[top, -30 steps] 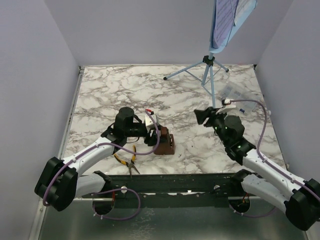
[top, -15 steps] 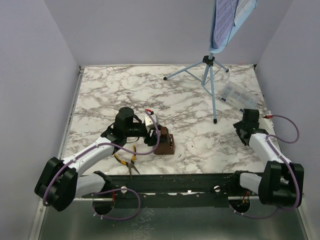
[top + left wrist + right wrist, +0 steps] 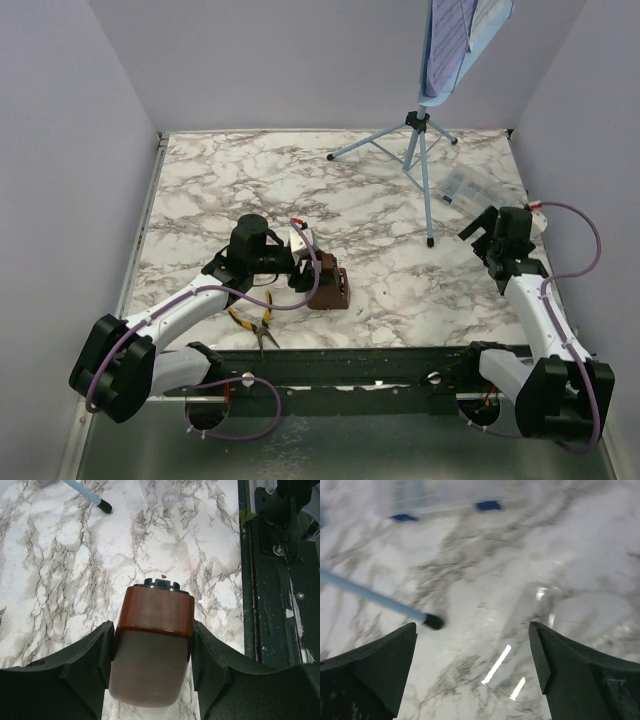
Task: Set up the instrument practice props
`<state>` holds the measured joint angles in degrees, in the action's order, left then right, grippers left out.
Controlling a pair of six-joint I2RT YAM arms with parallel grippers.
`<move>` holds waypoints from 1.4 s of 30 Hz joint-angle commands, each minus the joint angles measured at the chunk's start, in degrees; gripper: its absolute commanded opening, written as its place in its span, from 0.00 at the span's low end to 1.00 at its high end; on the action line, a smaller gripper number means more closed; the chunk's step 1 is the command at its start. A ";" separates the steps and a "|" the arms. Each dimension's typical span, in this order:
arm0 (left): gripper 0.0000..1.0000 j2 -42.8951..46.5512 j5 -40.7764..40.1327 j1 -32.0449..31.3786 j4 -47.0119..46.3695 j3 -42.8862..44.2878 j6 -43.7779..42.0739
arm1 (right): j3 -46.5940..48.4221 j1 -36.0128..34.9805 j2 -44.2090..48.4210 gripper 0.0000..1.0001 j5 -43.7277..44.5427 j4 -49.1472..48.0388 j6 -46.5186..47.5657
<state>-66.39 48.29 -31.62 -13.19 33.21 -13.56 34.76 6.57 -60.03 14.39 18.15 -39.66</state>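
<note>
Looking down from above, you see the music stand (image 3: 423, 160) at 1 o'clock on the table (image 3: 250, 180), the sheet of music (image 3: 447, 40) on its desk, and the metronome (image 3: 333, 290) near 6 o'clock. Only your left wrist view shows the left gripper (image 3: 151, 655) pinching the metronome's flanks. Your right wrist view shows the right gripper (image 3: 475, 670) spread wide on nothing, a stand foot (image 3: 434, 621) at its 8 o'clock and the blurred clear box (image 3: 445, 500) at 12.
</note>
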 commanded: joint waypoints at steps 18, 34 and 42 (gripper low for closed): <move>0.00 0.10 -1.12 0.50 1.06 0.32 -3.05 | -13.78 -28.81 -8.31 0.84 -79.27 -61.57 38.87; 0.00 0.04 -1.23 0.43 0.78 0.14 -2.87 | -11.39 -36.25 -24.95 0.59 -74.01 -70.28 52.08; 0.00 -0.48 -0.56 0.37 0.53 0.31 -2.74 | -9.31 -37.66 -28.70 0.50 -73.03 -70.40 53.49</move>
<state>-66.43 48.40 -31.57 -13.17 33.26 -13.56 24.08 -30.35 -86.85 -58.17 -49.87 11.73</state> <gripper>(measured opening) 0.586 0.542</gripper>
